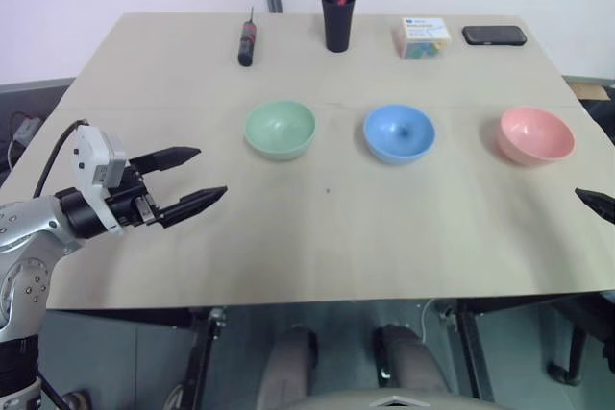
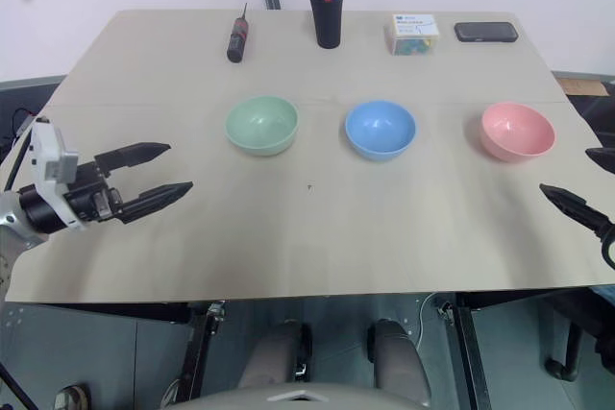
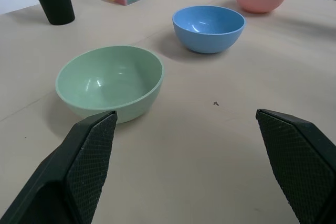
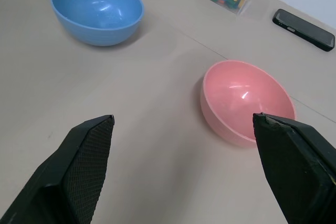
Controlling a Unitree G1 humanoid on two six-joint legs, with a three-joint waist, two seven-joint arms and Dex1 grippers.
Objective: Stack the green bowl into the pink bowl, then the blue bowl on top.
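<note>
Three same-sized bowls stand upright and apart in a row across the tan table (image 1: 327, 237): the green bowl (image 1: 280, 129) on the left, the blue bowl (image 1: 399, 133) in the middle and the pink bowl (image 1: 535, 134) on the right. All are empty. My left gripper (image 1: 209, 172) hovers open over the table's left side, pointing toward the green bowl (image 3: 109, 81) and a short way from it. Over by the right edge, my right gripper (image 2: 567, 172) is open too, a little nearer than the pink bowl (image 4: 247, 102). Nothing is between either pair of fingers.
Along the far edge lie a dark screwdriver (image 1: 246, 43), a black cup holding pens (image 1: 337, 16), a small clear box of coloured pieces (image 1: 421, 37) and a black phone (image 1: 494, 36). The table's near half is bare.
</note>
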